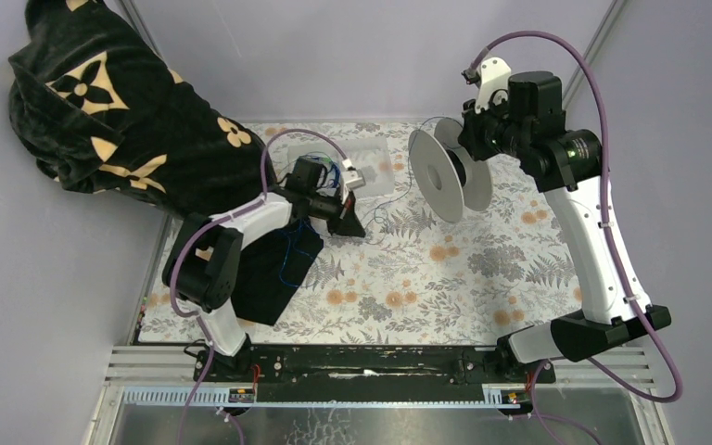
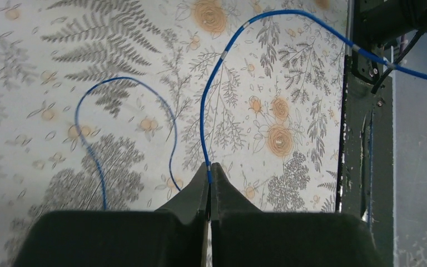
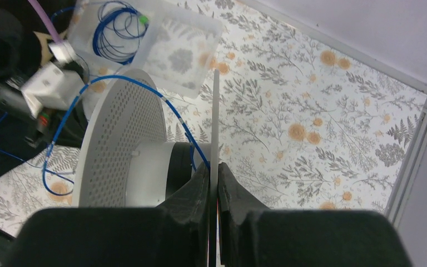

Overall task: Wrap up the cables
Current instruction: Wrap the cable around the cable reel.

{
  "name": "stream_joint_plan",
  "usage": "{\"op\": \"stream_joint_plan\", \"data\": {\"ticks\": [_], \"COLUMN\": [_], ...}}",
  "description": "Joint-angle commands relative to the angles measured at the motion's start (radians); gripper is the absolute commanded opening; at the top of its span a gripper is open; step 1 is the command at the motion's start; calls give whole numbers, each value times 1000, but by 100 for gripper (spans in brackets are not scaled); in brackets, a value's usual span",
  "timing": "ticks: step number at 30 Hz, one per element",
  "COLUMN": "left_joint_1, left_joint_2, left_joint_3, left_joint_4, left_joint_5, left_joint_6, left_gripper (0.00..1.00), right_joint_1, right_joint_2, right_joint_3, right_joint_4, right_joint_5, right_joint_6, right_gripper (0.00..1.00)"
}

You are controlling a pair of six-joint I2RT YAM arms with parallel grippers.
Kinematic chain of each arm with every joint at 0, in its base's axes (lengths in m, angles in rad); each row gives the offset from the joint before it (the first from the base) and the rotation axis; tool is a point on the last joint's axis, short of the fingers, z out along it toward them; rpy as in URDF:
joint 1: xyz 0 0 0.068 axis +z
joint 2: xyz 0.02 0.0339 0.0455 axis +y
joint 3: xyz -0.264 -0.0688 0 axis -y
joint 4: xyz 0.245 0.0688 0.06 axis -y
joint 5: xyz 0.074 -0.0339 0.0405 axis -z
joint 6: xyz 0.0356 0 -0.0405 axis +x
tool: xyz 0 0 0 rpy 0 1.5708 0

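Note:
My left gripper (image 2: 209, 169) is shut on a thin blue cable (image 2: 211, 100) that arcs up and off to the right over the floral cloth; a second blue strand (image 2: 169, 139) loops beside it. In the top view the left gripper (image 1: 350, 221) sits mid-table left. My right gripper (image 3: 214, 169) is shut on the thin flange (image 3: 215, 122) of a white spool (image 3: 122, 150), held above the table's back right (image 1: 450, 173). A blue cable (image 3: 172, 114) runs onto the spool's core. A coil of blue cable (image 3: 117, 30) lies in a clear tray (image 3: 183, 50).
A black cloth with tan flower marks (image 1: 120, 120) drapes at the back left. A dark cloth (image 1: 273, 269) lies under the left arm with blue strands on it. The black base rail (image 1: 371, 362) runs along the near edge. Walls close the cell.

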Motion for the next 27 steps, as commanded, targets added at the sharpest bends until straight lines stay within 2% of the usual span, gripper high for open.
{"op": "stream_joint_plan", "data": {"ticks": [1, 7, 10, 14, 20, 27], "left_joint_1": [74, 200, 253, 297, 301, 297], "left_joint_2": [-71, -105, -70, -5, 62, 65], "left_joint_3": [74, 155, 196, 248, 262, 230], "left_joint_4": [-152, -107, -56, -50, -58, -104], "left_joint_5": [39, 32, -29, -114, -251, -331], "left_joint_6": [19, -152, -271, -357, -369, -293], "left_gripper": [0, 0, 0, 0, 0, 0], "right_joint_1": [-28, -41, -54, -67, -92, -159], "right_joint_2": [-38, -73, -78, -72, -39, 6], "right_joint_3": [-36, -120, -112, -73, 3, 85], "right_joint_4": [31, -37, -90, -148, -226, -215], "right_joint_5": [-52, -92, -153, -229, -337, -413], "right_joint_6": [-54, -155, -176, -187, -197, -146], "right_gripper": [0, 0, 0, 0, 0, 0]}}
